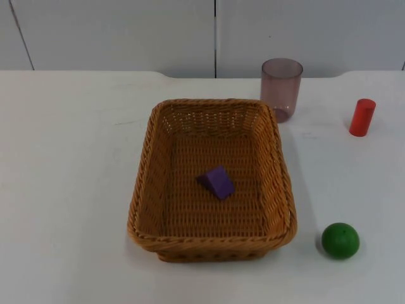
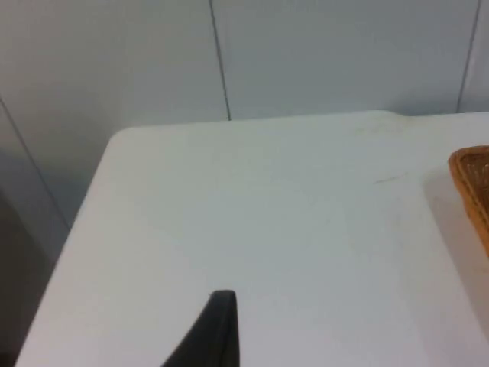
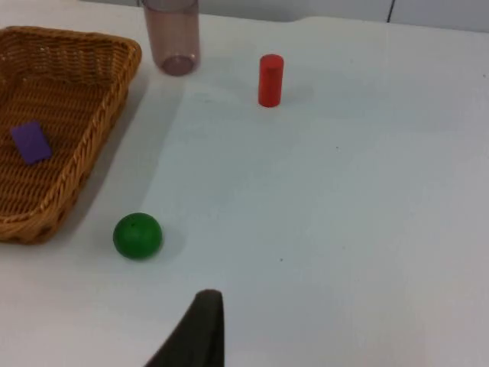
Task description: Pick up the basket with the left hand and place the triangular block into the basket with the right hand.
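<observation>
Top view: I see the wicker basket (image 1: 212,180) standing on the white table (image 1: 69,164) with the purple triangular block (image 1: 217,182) already lying on its woven floor, near the middle. The basket's long axis runs from the near edge toward the grey wall. From the left wrist camera, the left gripper (image 2: 218,329) hangs over bare table with the basket's rim just off to its side; I cannot tell how far its fingers are parted. The right gripper (image 3: 200,329) hovers above the table, the green ball (image 3: 137,235) near it, basket and block beyond; its fingers I cannot read either. I judge the right arm closer to the rim, and the task largely done.
</observation>
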Robot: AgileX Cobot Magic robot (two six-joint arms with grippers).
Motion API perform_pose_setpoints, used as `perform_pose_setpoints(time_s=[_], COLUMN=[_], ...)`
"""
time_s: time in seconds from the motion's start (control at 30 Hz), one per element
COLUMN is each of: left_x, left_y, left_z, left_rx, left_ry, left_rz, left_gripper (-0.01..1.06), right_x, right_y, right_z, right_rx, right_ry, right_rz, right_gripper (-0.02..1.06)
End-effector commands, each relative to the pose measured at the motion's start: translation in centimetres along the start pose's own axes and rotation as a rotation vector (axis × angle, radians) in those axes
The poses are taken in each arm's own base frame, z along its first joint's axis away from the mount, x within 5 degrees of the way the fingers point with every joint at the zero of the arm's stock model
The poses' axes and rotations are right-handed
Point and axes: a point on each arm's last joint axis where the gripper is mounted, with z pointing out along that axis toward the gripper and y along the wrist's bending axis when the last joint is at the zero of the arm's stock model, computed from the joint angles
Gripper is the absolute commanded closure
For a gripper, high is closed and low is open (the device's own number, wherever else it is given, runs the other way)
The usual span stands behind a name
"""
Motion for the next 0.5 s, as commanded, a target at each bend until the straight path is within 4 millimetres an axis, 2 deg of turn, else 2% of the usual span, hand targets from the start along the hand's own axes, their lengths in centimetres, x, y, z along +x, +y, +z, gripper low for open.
perform_pose_setpoints(time_s=[0.0, 0.2, 0.33, 0.47], left_x=[0.1, 0.4, 2.3, 3.4], left_y=[0.2, 0.2, 0.0, -0.3], left_z=[0.0, 0.4, 2.5, 3.7], left_rx=[-0.009, -0.016, -0.012, 0.006], left_ry=[0.004, 0.022, 0.116, 0.157], left_rz=[0.003, -0.038, -0.039, -0.043], left_gripper=[0.00, 0.00, 0.00, 0.00], right_x=[-0.1, -0.1, -0.1, -0.1], right_y=[-0.1, -0.1, -0.1, -0.1], right_z=[0.0, 0.0, 0.0, 0.0], right_rx=[0.009, 0.009, 0.009, 0.009], right_ry=[-0.019, -0.019, -0.019, -0.019], right_rz=[0.001, 0.001, 0.001, 0.001], right_gripper=[0.00, 0.00, 0.00, 0.00])
